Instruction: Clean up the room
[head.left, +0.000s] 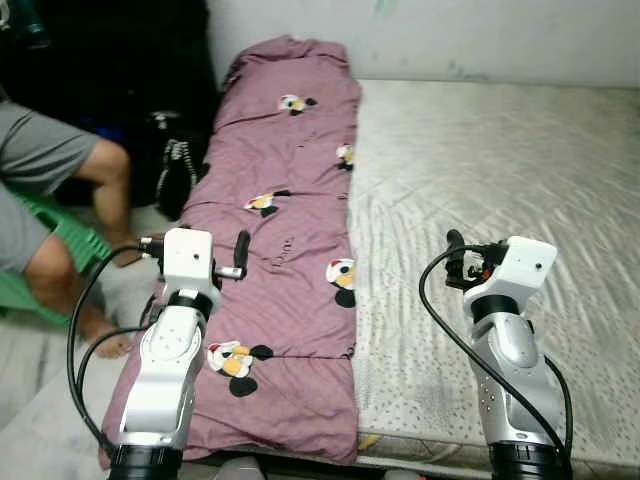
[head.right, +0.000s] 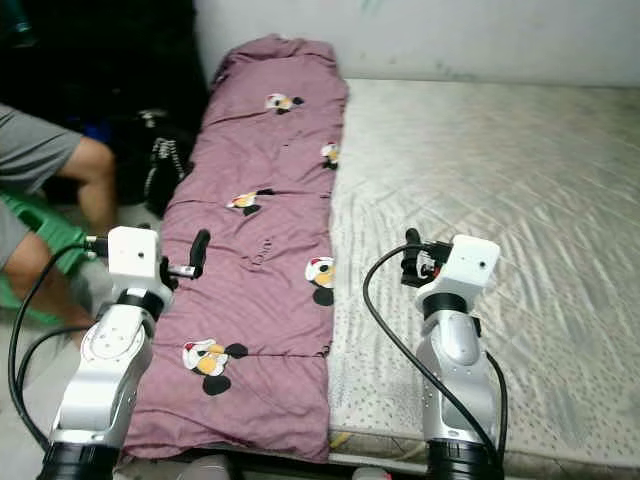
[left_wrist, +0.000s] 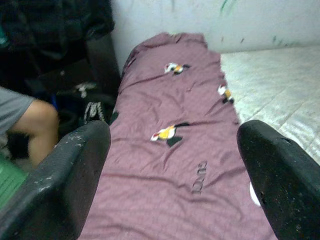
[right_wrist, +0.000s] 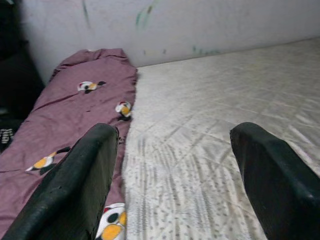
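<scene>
Left wrist view: blanket (left_wrist: 170, 165) lies beneath open left tool (left_wrist: 175, 175).

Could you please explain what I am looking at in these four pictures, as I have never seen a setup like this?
This is a humanoid robot with two silver arms, each ending in a pincer of two long black fingers. The two wide pictures come from cameras in its head, looking down at a bed. The other two come from cameras on its wrists, looking out between the fingers. The left pincer hovers open over a folded purple blanket printed with cartoon figures, which lies along the left side of a pale mattress. The right pincer hovers open over the bare mattress. Neither holds anything. A person sits beside the bed, on the robot's left.
</scene>
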